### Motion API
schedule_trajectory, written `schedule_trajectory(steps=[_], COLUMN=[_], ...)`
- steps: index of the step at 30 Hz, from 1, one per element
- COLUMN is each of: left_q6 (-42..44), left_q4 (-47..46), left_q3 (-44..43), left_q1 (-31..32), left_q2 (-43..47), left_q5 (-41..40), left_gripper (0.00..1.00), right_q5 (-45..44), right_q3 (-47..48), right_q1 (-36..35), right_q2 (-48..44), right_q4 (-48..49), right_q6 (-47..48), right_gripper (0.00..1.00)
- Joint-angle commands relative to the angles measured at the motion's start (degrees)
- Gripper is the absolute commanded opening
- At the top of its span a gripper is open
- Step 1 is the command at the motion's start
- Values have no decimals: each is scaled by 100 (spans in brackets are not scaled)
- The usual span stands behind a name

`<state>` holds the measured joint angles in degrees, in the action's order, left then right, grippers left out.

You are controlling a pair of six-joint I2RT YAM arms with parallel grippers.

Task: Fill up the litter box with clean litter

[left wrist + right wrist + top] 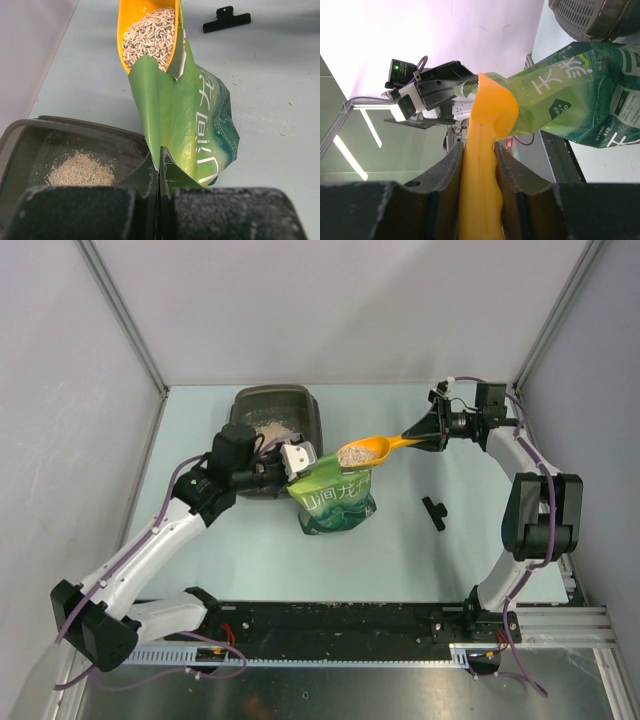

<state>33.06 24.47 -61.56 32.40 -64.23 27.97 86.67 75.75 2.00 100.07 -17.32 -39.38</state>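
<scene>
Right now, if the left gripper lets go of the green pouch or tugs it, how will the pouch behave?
Probably floppy: the green pouch is thin creased film, folding where the left gripper pinches its rim. Released, the mouth would likely sag shut. Its base bulges, so it may stand, though a sideways tug could tip it.

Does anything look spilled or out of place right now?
No clear spill. The clean litter sits heaped in the orange scoop, held by the right hand above the green pouch that the left hand pinches. Only a black clip lies loose on the table, right of the pouch.
</scene>
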Motion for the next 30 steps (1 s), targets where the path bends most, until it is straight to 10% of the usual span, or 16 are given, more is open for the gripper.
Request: schedule_trajectory(steps=[1, 19, 30], left_q6=[166, 227, 377], left_q4=[357, 611, 936], left_q3=[83, 100, 162], left_q1=[-94, -182, -182], left_q2=[262, 314, 244], left_q5=[-54, -2, 148], left_gripper=[0, 0, 0], right_q5=[227, 148, -352], right_q3=[28, 853, 3345], right_q1=[-121, -805, -1360], right_q2=[205, 1356, 3261], right_q4=[1666, 3181, 2841], right_q6=[-1097, -2364, -2242], right_gripper=[0, 0, 0])
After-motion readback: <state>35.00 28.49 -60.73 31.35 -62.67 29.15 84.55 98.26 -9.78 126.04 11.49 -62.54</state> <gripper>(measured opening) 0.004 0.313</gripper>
